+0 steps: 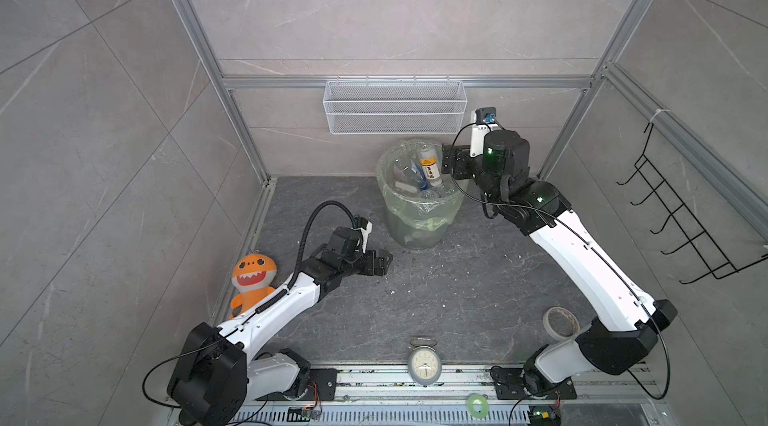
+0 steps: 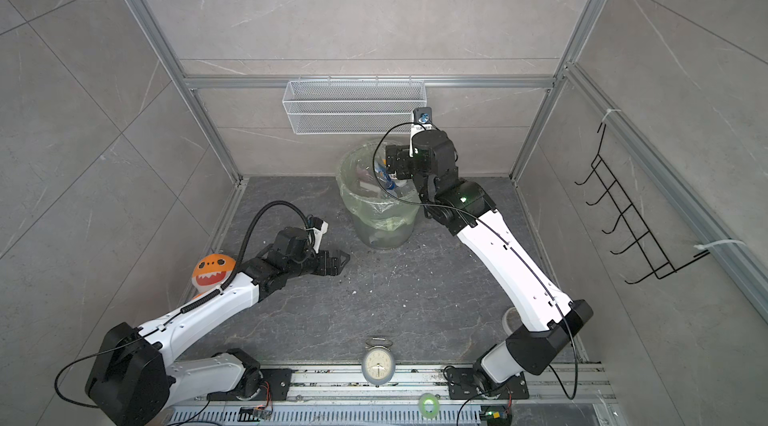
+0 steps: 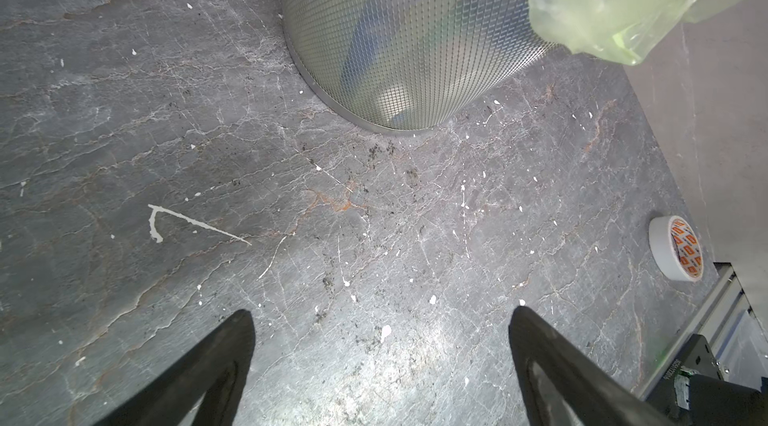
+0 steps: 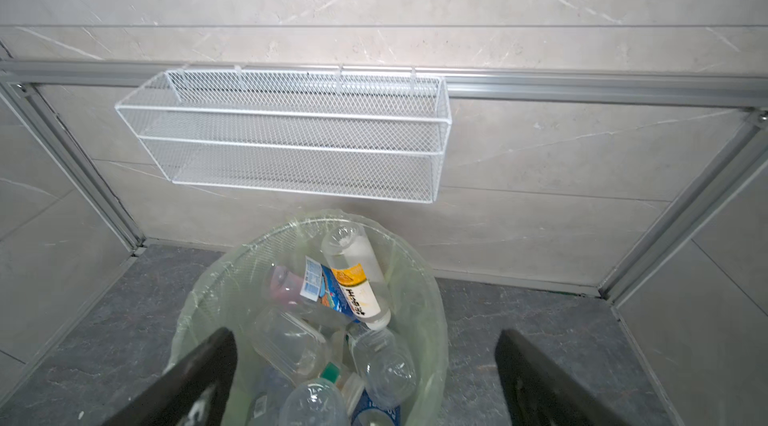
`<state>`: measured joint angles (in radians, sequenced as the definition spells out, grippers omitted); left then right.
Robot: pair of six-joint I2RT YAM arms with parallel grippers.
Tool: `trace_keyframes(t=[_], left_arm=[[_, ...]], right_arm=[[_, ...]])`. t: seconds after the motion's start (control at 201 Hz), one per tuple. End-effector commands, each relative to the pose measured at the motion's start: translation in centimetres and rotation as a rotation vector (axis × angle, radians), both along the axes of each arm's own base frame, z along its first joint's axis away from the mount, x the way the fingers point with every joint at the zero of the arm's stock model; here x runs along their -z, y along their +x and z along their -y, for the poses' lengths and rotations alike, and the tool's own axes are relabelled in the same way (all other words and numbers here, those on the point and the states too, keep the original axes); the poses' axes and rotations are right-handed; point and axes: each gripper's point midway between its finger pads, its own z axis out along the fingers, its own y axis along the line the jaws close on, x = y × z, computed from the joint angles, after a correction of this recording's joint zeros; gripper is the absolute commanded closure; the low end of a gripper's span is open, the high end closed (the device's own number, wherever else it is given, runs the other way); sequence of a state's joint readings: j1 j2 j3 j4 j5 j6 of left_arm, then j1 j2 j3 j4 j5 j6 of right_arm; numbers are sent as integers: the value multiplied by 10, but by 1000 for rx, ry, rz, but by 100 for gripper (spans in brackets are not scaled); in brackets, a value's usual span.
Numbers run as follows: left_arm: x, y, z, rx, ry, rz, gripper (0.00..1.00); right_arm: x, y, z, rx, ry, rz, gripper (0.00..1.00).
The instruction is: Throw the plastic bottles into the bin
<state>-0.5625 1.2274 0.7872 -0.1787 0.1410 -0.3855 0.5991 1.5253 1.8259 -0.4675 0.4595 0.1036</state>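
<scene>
A dark grey, slate-like table (image 1: 436, 299), veined and flecked with white specks, sits inside a booth of pale grey marble-look wall tiles (image 1: 395, 8) edged with aluminium rails (image 1: 395, 82). A white wire mesh basket (image 1: 394, 112) hangs on the back wall, and a black wire hook rack (image 1: 681, 212) hangs on the right wall. The bin (image 1: 419, 220) stands near the back of the table, below the basket. It is round and tapering, its wall a fine grey metal mesh, lined with a thin translucent light-green bag (image 3: 623, 8) folded loosely over the rim. The plastic bottles (image 4: 357, 278) in view all lie jumbled inside it. Most are clear and ribbed; a milky one with a yellow-and-white label and a white cap leans toward the far rim, and one with a blue label lies beside it. The right gripper (image 4: 365, 334) hangs over the bin's mouth, jaws wide apart, holding nothing. The left gripper (image 3: 382, 312) is low over bare table just beside the bin, likewise spread wide and empty. An orange plush shark (image 1: 252, 278) leans at the left edge behind the left arm. A round grey alarm clock (image 1: 424, 366) lies at the front edge, and a roll of white tape (image 1: 561, 322) sits near the right arm's base.
</scene>
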Motion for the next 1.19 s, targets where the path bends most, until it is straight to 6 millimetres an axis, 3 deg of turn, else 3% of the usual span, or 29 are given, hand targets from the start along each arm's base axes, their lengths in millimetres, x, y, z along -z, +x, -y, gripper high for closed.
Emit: trace_keyframes(t=[0.0, 0.259, 0.448, 0.772, 1.19], left_arm=[[-27, 15, 5, -10, -26, 68, 3], [-36, 29, -9, -60, -55, 68, 2], [-44, 46, -34, -140, -116, 61, 0], [-61, 73, -75, -260, -236, 53, 0], [-72, 87, -95, -332, -270, 67, 0]], right_arm=[[21, 2, 12, 22, -17, -39, 1], [51, -1, 44, 45, 20, -108, 1], [74, -5, 74, 82, 65, -164, 1], [130, -10, 126, 168, 143, -283, 1], [162, -13, 151, 203, 193, -344, 1]])
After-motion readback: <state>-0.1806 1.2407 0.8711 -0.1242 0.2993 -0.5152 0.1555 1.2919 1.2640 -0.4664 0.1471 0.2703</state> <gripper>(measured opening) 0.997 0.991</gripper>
